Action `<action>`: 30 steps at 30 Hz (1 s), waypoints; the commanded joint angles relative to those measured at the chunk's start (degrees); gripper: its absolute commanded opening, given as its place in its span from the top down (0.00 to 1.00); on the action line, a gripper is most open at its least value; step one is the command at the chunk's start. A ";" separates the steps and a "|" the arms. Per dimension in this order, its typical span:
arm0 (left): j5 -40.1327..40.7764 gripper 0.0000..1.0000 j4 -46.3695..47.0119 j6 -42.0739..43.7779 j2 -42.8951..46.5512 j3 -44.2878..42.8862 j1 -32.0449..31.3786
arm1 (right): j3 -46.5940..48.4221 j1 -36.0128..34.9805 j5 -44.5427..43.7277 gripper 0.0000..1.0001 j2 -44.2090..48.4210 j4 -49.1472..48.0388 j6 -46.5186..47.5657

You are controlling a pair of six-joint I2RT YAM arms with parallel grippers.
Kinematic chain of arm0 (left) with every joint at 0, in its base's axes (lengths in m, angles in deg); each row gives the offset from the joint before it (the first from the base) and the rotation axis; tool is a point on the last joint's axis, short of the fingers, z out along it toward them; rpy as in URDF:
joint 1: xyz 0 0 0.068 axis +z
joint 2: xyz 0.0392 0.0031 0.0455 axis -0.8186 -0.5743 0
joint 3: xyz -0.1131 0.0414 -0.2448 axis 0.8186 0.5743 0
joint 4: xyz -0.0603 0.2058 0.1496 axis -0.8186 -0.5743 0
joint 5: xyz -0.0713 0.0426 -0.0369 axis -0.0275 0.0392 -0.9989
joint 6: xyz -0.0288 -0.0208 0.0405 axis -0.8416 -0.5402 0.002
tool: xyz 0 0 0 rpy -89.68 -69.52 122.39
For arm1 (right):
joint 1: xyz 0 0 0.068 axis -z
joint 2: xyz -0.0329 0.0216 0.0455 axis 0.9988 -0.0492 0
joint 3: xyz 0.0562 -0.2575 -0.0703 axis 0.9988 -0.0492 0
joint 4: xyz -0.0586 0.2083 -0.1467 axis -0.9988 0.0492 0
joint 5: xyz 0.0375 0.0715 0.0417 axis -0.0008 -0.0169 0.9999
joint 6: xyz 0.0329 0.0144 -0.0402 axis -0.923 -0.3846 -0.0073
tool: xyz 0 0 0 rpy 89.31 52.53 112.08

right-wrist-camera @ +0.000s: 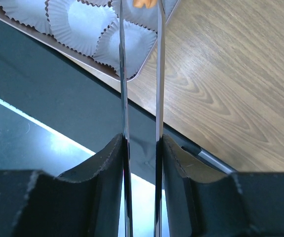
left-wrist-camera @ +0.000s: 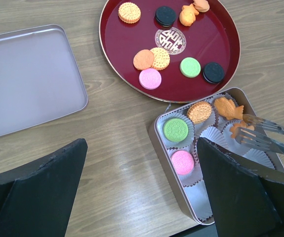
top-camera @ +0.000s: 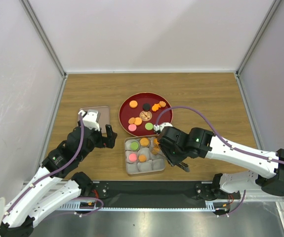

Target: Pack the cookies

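Several cookies lie on a round red plate (top-camera: pixel 125 105), also seen in the left wrist view (left-wrist-camera: pixel 116 47). The square tin (left-wrist-camera: pixel 157 147) holds a green cookie (left-wrist-camera: pixel 176 129), a pink cookie (left-wrist-camera: pixel 182 162), a tan cookie (left-wrist-camera: pixel 199 111) and an orange shaped cookie (left-wrist-camera: pixel 228 107) in paper cups. My right gripper (right-wrist-camera: pixel 142 148) is shut on metal tongs (left-wrist-camera: pixel 272 136). The tong tips pinch a small orange cookie (left-wrist-camera: pixel 240 129) over the tin's right side. My left gripper (left-wrist-camera: pixel 142 197) is open and empty above the bare table, left of the tin.
The tin's flat lid (left-wrist-camera: pixel 28 79) lies on the table at the left, beside the plate. The tin (top-camera: pixel 127 167) sits close to the table's near edge, with the black base rail just in front of it. White walls enclose the table.
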 commanded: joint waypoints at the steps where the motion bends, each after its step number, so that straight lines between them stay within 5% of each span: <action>1: -0.29 0.00 1.17 -0.13 -0.27 -0.81 -0.38 | -0.35 -0.26 -0.85 0.67 0.32 -1.18 -1.01; 30: -0.21 0.00 1.17 -0.13 -0.27 -0.81 -0.47 | 1.41 -0.70 -1.64 0.52 -0.82 -0.74 -0.13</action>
